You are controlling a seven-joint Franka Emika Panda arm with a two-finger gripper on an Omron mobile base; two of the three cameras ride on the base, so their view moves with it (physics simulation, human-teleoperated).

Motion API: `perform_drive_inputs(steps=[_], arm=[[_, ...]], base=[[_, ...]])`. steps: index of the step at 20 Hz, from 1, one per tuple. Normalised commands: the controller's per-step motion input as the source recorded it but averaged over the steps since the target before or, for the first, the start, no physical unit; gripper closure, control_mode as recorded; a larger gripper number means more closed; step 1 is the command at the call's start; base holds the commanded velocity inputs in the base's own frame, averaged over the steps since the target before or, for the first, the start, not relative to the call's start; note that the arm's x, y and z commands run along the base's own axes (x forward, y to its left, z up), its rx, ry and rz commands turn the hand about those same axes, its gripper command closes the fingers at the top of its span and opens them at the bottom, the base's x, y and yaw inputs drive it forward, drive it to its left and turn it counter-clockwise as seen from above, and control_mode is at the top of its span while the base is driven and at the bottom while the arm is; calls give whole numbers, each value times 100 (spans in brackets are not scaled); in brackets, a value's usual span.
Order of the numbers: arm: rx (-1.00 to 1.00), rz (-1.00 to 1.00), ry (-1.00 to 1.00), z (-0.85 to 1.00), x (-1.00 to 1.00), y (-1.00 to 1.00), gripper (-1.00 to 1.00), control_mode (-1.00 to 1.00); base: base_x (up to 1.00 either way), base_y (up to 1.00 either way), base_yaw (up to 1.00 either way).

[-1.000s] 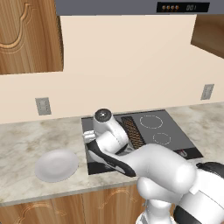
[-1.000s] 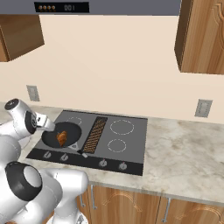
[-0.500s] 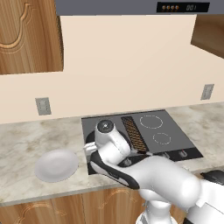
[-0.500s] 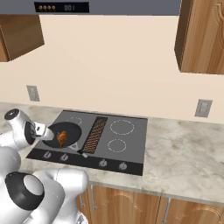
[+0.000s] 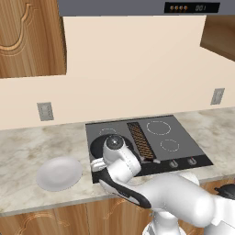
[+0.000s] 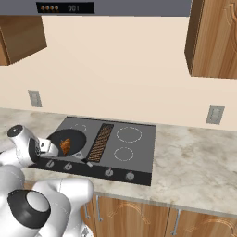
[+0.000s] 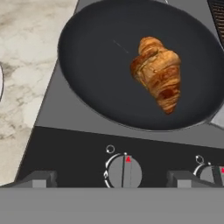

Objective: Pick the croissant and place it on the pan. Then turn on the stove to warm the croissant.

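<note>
Hood display (image 5: 200, 8): "001"

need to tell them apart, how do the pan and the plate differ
The pan is black and sits on the stove holding the croissant; the plate is white and lies bare on the counter left of the stove. Both are round and shallow.

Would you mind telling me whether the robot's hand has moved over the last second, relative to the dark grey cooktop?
Yes. In the right base view the gripper has drawn back from over the dark grey cooktop toward its front-left edge, nearer the round knobs.
</note>
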Motion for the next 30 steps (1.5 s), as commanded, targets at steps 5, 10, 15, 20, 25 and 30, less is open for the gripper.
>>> perform_drive_inputs(steps=[5, 10, 15, 20, 25, 30], arm=[[0, 2, 0, -25, -1, -7, -100, -100], [0, 2, 0, -21, 0, -9, -100, -100], [0, 0, 0, -8, 0, 0, -100, -100], [0, 0, 0, -17, 0, 0, -100, -100], [0, 0, 0, -3, 0, 0, -100, -100], [0, 0, 0, -37, 1, 0, -100, -100]], base=[[0, 0, 0], [0, 0, 0], [0, 0, 0], [0, 0, 0], [0, 0, 0], [0, 0, 0]])
